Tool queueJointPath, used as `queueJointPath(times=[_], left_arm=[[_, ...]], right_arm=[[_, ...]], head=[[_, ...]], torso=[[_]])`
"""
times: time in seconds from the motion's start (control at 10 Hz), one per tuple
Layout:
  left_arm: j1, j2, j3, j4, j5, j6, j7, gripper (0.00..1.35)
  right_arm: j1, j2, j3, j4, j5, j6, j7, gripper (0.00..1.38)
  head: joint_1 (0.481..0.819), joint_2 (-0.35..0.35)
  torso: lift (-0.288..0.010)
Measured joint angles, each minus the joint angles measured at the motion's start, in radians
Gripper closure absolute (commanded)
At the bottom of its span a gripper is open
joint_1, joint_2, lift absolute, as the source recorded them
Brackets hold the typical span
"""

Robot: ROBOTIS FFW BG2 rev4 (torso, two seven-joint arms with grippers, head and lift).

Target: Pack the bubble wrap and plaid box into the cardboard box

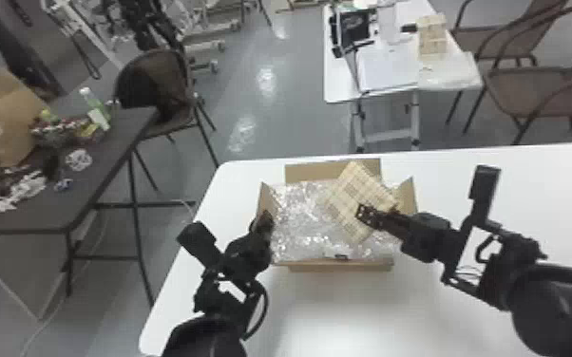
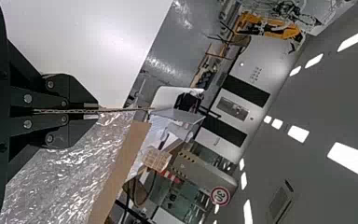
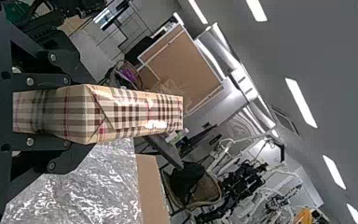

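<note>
At the cardboard box's (image 1: 339,267) left flap is my left gripper (image 1: 263,223); in the left wrist view that gripper (image 2: 91,112) is shut on the flap's thin edge (image 2: 126,109). Silvery bubble wrap (image 1: 299,213) fills the box. My right gripper (image 1: 370,216) is over the box's right part, and in the right wrist view this gripper (image 3: 70,114) has the plaid box (image 3: 135,114) clamped between its fingers. The plaid box (image 1: 347,194) is held tilted above the wrap, which also lies below it in the right wrist view (image 3: 84,186).
The cardboard box stands on a white table (image 1: 513,204), with its flaps raised. At the left is a dark table (image 1: 109,161) with odds and ends and a larger carton (image 1: 0,118). Farther off stand another white table (image 1: 337,85) and chairs.
</note>
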Motion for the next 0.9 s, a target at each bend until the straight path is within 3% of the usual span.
queueJointPath(times=[0.1,0.2,0.3,0.4,0.6,0.9], left_arm=[[-0.003,0.002,-0.005,0.003,0.001,0.0,0.0,1.21],[-0.004,0.003,-0.008,0.004,0.004,-0.002,0.0,1.21],[-0.004,0.004,-0.009,0.005,0.006,-0.003,0.0,1.21],[-0.003,0.004,-0.009,0.005,0.011,-0.005,0.0,1.21],[-0.002,0.005,-0.008,0.005,0.017,-0.008,0.0,1.21],[0.0,0.007,-0.002,0.005,0.02,-0.013,0.0,1.21]], right_arm=[[-0.019,0.0,0.015,0.034,-0.013,-0.022,0.009,0.7],[-0.028,0.0,0.022,0.042,-0.006,-0.043,0.008,0.38],[-0.031,0.0,0.024,0.04,0.005,-0.054,0.006,0.15],[-0.033,0.0,0.024,0.038,0.01,-0.057,0.004,0.08],[-0.014,0.0,0.01,0.009,0.015,-0.067,-0.003,0.12],[0.097,0.0,-0.156,-0.19,0.25,-0.074,-0.006,0.12]], head=[[0.695,0.35],[0.695,0.35],[0.695,0.35],[0.695,0.35],[0.695,0.35],[0.695,0.35]], torso=[[-0.044],[-0.044],[-0.044],[-0.044],[-0.044],[-0.044]])
